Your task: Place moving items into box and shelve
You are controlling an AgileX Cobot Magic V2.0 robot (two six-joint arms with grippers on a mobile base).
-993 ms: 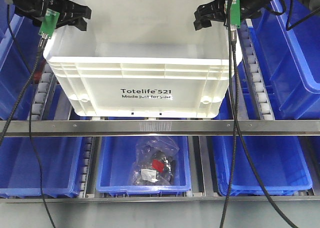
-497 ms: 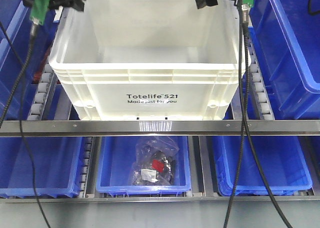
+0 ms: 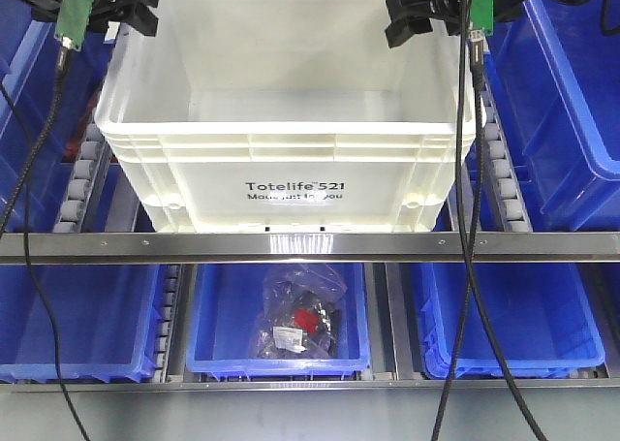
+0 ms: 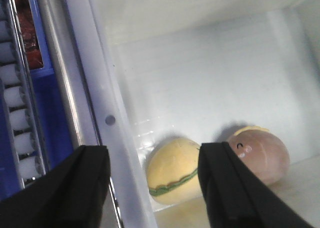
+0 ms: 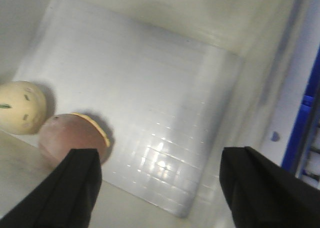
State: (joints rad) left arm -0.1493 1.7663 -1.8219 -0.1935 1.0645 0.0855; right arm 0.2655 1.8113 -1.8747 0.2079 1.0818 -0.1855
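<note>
Shelving step: white crate [image 3: 291,141] sitting on the upper shelf rack [image 3: 310,246].
Both toys, cream bun [image 4: 172,170] and brown bun [image 4: 260,153], are lying inside; left gripper [image 3: 111,0] at 10 o'clock and right gripper [image 3: 426,15] at 2 o'clock are hovering wide-jawed; withdrawal seems next.

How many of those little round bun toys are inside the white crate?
2. The cream-yellow bun toy with a green stripe and the reddish-brown bun toy with a yellow stripe lie side by side on the white crate's floor near one wall. The wrist views show no others.
</note>
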